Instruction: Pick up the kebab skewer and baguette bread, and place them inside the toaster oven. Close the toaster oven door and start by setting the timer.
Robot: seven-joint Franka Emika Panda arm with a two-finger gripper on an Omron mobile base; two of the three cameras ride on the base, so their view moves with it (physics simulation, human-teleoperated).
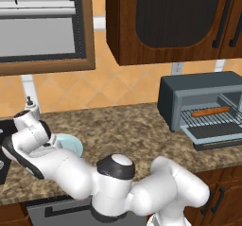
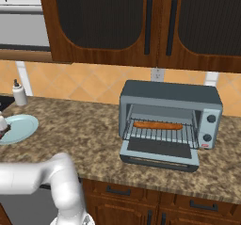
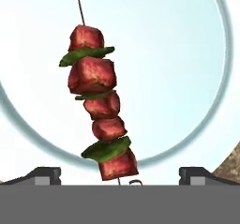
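Observation:
The kebab skewer (image 3: 99, 108), red meat chunks with green pepper pieces on a thin stick, lies on a pale blue plate (image 3: 187, 54). My gripper (image 3: 119, 176) hovers just above it, open, one dark fingertip (image 3: 44, 175) on each side of the skewer's lower end, touching nothing. The baguette bread (image 1: 210, 111) (image 2: 157, 125) rests on the wire rack inside the toaster oven (image 1: 198, 85) (image 2: 169, 94) at the counter's right. The toaster oven door (image 1: 215, 137) (image 2: 160, 152) hangs folded down, open. My arm reaches left over the plate (image 1: 71, 143) (image 2: 21, 125).
A small white bottle (image 1: 30, 104) (image 2: 19, 93) stands by the wall behind the plate. Dark wooden cabinets (image 2: 141, 21) hang above the toaster oven. Two knobs (image 2: 211, 119) sit on the oven's right face. Speckled counter (image 1: 127, 130) stretches between plate and oven.

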